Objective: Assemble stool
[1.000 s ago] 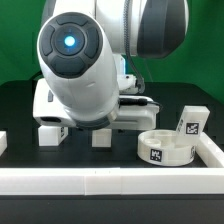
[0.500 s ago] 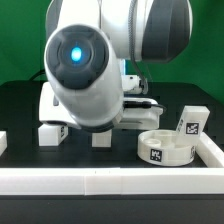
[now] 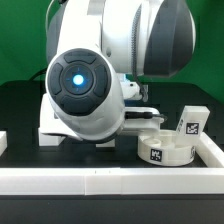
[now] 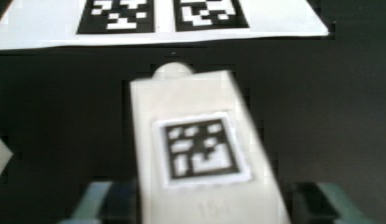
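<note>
Only the wrist view showed a tagged leg [image 4: 199,130] between my wide-open jaws (apparently untouched). In the exterior view my arm [image 3: 80,85] hid both, leaving the seat disc [image 3: 165,150] plain.

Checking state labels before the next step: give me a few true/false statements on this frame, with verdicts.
1. The seat disc lies at the exterior view's right, by the border rail. True.
2. The gripper is shut on the leg. False: it is open, one finger on either side of the leg, with gaps showing.
3. A leg is fitted into the seat disc. False: the disc carries none; a tagged leg stands behind it.
4. The marker board shows two tags in the wrist view. True.
</note>
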You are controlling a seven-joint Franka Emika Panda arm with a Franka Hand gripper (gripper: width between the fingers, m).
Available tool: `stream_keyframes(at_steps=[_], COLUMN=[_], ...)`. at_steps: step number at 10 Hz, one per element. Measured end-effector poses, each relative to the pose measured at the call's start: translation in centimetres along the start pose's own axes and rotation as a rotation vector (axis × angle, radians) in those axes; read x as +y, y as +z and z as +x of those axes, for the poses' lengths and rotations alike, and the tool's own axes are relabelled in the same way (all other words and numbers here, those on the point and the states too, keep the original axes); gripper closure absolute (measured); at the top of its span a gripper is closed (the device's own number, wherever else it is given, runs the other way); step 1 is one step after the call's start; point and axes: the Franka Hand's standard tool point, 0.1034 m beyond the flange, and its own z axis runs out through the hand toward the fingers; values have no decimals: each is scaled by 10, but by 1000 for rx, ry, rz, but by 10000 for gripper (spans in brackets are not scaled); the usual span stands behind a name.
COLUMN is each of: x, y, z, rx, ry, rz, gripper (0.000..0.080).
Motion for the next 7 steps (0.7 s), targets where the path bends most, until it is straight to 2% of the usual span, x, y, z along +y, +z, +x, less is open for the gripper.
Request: stream_keyframes(at_steps=[1, 4, 7], x=[1, 1, -18], y=[0, -7, -32], z=[0, 0, -15], rx=[1, 16, 42], ry=[0, -7, 55], rz=[2, 2, -2], gripper=[464, 464, 464])
